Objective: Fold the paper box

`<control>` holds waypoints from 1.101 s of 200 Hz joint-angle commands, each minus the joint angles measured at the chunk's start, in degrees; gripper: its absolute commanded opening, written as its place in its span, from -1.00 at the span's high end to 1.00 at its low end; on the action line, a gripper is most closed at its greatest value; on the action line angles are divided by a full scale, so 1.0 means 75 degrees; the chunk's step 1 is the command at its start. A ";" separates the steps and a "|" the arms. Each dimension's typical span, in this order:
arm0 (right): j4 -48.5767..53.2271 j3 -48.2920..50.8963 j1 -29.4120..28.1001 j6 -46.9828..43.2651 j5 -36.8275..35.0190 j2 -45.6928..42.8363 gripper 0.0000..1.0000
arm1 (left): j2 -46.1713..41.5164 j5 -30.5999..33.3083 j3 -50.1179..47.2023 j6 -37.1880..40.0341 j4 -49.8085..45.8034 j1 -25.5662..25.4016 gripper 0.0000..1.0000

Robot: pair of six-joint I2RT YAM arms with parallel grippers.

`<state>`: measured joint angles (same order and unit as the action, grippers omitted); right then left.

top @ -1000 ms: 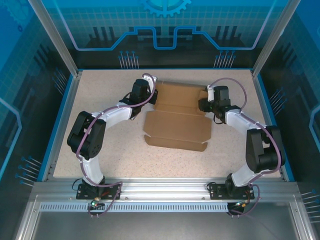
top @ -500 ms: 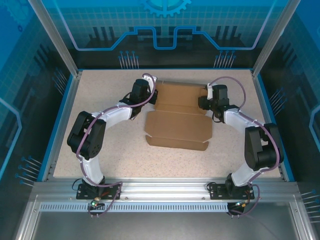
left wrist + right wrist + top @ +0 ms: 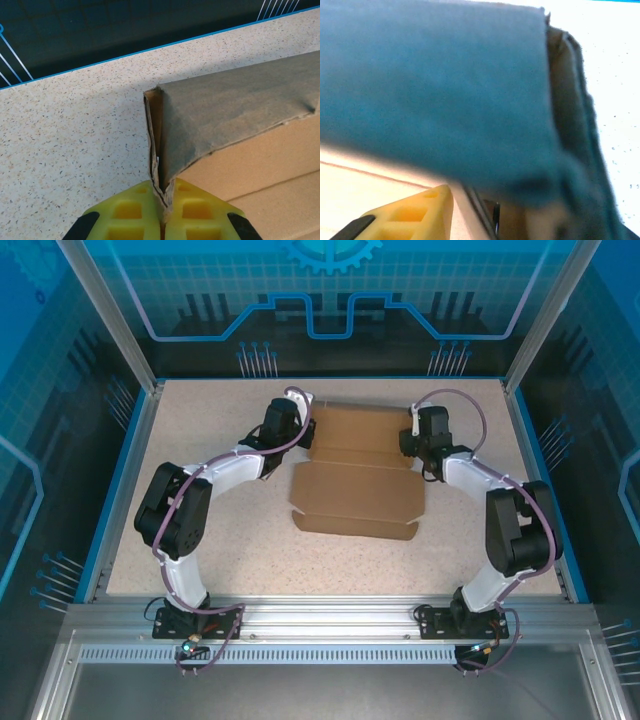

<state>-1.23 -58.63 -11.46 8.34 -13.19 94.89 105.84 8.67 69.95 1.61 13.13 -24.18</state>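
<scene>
Top external view: paper box [image 3: 355, 485], partly folded, lying at the middle of the speckled desk [image 3: 200, 540] toward its far side, between the two hands. Left wrist view: left hand [image 3: 162, 212] pinched fully closed on the edge of a raised cardboard flap at the box's left corner. Right wrist view: one yellow finger [image 3: 415, 212] of the right hand [image 3: 408, 446] just beside a blurred raised flap at the box's right end; opening and hold not discernible.
</scene>
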 commanded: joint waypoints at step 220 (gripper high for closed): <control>0.1303 -0.0986 0.0114 0.0438 -0.1116 0.0437 0.11 | -0.0277 -0.0258 -0.0056 0.0102 -0.0016 -0.0051 1.00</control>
<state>11.40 -66.74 -12.36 10.76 -28.23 98.63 105.84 6.50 69.95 1.63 13.13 -25.08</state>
